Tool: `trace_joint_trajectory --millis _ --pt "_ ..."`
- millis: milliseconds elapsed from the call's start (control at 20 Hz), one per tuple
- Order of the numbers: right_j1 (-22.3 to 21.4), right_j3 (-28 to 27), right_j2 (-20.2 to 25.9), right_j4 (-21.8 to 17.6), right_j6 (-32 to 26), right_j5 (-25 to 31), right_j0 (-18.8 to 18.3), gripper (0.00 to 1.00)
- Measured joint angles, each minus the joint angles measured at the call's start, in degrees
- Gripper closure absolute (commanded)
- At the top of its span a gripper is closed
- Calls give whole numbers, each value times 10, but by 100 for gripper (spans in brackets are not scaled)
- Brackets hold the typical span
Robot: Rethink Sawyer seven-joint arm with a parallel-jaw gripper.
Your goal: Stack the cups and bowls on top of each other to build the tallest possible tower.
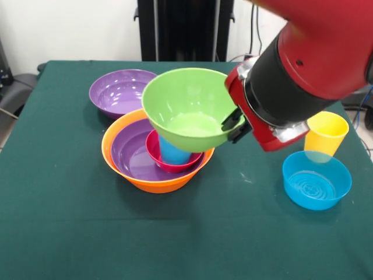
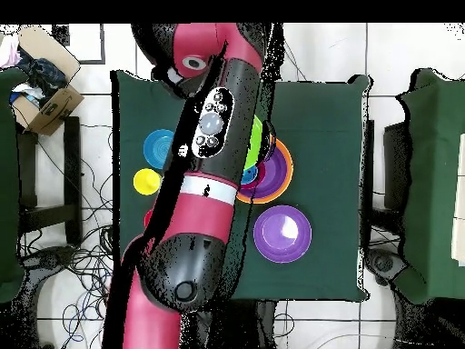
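Your claw [image 1: 235,124] pinches the green bowl's [image 1: 187,111] rim at its 3 o'clock side, tilted over the blue cup [image 1: 173,151] in the stack, so level it and centre it before lowering.

A dark green cloth [image 1: 70,233] covers the table from edge to edge. Behind it in the front view rises a plain white wall [image 1: 70,29], with a black upright stand [image 1: 186,29] against it and thin cables [image 1: 256,29] hanging to one side. From overhead, the floor [image 2: 400,64] is of pale tiles with dark joints. An open cardboard box [image 2: 41,86] stands beside the table, loose black cables [image 2: 91,236] trail across the tiles, and further green-covered furniture [image 2: 436,173] stands at either side.
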Motion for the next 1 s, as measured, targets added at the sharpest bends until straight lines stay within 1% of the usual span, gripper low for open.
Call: trace_joint_trajectory --millis 100,500,750,1000 --pt "-8 13 2 -13 0 0 6 100" --pt "-29 51 16 -45 0 0 23 100" --pt "-41 80 34 -62 0 0 35 100" --pt "-56 124 61 -83 0 0 51 100"
